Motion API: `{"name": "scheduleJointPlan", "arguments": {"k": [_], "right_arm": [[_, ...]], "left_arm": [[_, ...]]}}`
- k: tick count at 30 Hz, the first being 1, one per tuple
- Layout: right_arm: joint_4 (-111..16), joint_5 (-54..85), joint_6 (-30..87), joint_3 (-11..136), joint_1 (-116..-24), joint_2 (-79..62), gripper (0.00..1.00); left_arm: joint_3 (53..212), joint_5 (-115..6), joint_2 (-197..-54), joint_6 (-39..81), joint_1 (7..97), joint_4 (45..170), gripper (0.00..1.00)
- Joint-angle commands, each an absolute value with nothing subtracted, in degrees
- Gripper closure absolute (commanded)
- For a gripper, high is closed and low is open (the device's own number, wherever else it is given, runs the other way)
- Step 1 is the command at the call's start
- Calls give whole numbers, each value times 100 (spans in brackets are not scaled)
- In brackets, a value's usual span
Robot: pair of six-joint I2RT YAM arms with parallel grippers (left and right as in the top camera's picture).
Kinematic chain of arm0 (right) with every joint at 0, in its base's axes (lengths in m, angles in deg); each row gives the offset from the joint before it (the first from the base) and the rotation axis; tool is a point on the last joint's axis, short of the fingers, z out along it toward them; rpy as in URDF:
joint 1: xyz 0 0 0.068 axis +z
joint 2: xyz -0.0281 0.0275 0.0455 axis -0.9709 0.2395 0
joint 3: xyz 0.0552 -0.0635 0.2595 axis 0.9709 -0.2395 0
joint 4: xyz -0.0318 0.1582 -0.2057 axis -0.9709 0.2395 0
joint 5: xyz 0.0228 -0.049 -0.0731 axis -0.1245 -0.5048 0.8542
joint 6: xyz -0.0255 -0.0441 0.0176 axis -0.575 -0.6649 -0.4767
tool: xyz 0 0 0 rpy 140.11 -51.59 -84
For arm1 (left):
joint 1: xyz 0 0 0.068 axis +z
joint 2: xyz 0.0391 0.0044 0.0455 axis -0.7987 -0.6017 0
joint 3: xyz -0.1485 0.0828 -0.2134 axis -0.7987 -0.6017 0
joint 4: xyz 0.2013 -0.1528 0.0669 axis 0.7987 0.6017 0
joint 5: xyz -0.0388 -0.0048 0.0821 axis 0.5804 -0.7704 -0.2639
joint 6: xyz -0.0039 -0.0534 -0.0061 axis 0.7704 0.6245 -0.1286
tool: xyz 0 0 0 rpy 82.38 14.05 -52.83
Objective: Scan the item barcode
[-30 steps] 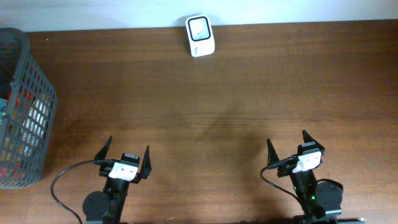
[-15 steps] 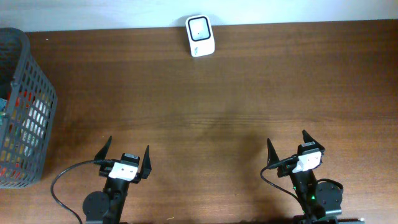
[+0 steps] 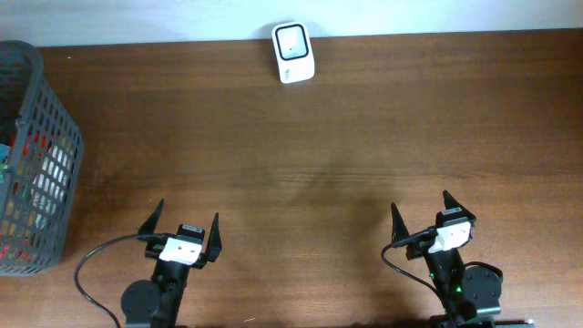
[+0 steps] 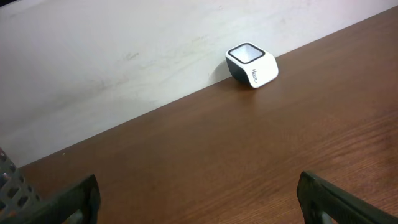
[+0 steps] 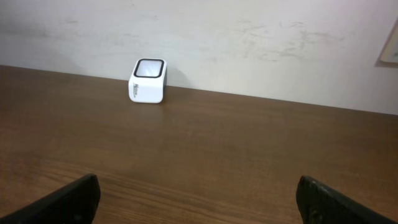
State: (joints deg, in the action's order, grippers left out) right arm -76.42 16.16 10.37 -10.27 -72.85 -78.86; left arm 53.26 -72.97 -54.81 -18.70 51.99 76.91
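Plainly, the left gripper (image 3: 185,219) and right gripper (image 3: 421,205) hung wide open and empty above the grained brown wooden table (image 3: 319,146). A glossy white rounded scanner (image 3: 293,53) stood at its far edge. What looked like colourful packaged items (image 3: 5,157) lay inside the dark grey mesh basket (image 3: 68,137) at far left.

A small white barcode scanner (image 5: 148,80) with a dark window on top stands at the far edge of the brown desk (image 5: 236,155), against the pale scuffed wall (image 5: 261,43), while the right gripper (image 5: 199,202) gapes wide, its dark tips at the lower corners.
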Motion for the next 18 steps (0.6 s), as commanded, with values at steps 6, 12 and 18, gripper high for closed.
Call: {"name": "scheduleJointPlan", "arguments": {"k": [6, 12, 18], "right_arm": [[-7640, 1649, 1096, -1072, -7316, -7923, 1], [-7640, 1649, 1096, -1072, -7316, -7923, 2], [-7640, 1649, 1096, -1072, -7316, -7923, 1]], "left_arm": [[5280, -7743, -5433, -2027, 5195, 7682, 1], [5284, -7573, -5433, -1973, 5192, 7638, 1], [5796, -6701, -5459, -1590, 5195, 7496, 1]]}}
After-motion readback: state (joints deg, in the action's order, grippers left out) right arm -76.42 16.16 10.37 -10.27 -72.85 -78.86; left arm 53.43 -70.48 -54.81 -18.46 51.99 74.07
